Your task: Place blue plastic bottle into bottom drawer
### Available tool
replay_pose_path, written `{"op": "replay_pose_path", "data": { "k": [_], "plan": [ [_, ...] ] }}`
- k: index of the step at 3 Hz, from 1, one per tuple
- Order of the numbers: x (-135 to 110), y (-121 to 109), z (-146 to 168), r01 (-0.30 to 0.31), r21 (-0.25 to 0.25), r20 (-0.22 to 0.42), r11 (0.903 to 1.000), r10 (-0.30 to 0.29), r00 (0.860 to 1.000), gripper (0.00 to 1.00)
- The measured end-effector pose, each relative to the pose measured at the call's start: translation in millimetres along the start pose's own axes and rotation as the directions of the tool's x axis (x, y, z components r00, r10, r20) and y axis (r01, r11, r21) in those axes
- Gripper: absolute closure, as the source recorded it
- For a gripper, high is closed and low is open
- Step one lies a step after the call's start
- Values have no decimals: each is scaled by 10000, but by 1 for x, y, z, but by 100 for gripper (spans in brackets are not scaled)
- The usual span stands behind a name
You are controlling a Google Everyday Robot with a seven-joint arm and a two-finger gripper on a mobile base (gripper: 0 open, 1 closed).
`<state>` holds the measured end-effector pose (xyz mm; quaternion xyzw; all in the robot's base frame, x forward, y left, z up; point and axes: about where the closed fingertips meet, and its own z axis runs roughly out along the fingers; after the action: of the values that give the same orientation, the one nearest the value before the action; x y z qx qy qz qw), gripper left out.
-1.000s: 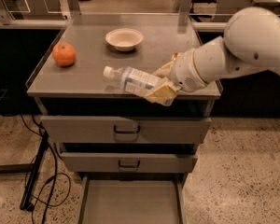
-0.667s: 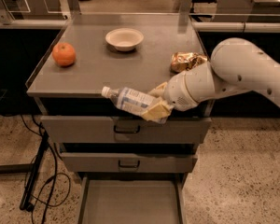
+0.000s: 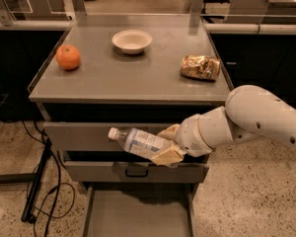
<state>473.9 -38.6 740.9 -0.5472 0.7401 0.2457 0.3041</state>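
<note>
My gripper (image 3: pixel 168 144) is shut on the blue plastic bottle (image 3: pixel 136 140). It holds the bottle almost level in the air, white cap to the left, in front of the top drawer's face. The white arm comes in from the right. The bottom drawer (image 3: pixel 138 216) is pulled open below, a shallow grey tray with a bare floor. The bottle hangs well above it.
On the cabinet top (image 3: pixel 133 83) lie an orange (image 3: pixel 68 57) at the left, a white bowl (image 3: pixel 132 41) at the back and a crumpled snack bag (image 3: pixel 201 67) at the right. The middle drawer's dark handle (image 3: pixel 136 172) sits below the bottle. Cables (image 3: pixel 39 196) trail on the floor at left.
The arm has come down and forward off the cabinet top, carrying the bottle from above the top's front edge to in front of the top drawer. The snack bag is now uncovered.
</note>
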Motion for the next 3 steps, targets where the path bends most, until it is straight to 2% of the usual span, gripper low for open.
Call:
{"op": "replay_pose_path", "data": {
  "k": [1,2,3],
  "plan": [
    [0,0,0,0,0,0,10000,0,10000,100],
    [9,18,5,251,-54,-66,9997,-251,9997,100],
    [53,52,30,437,-116,-131,9990,-438,9990,100]
  ]
}}
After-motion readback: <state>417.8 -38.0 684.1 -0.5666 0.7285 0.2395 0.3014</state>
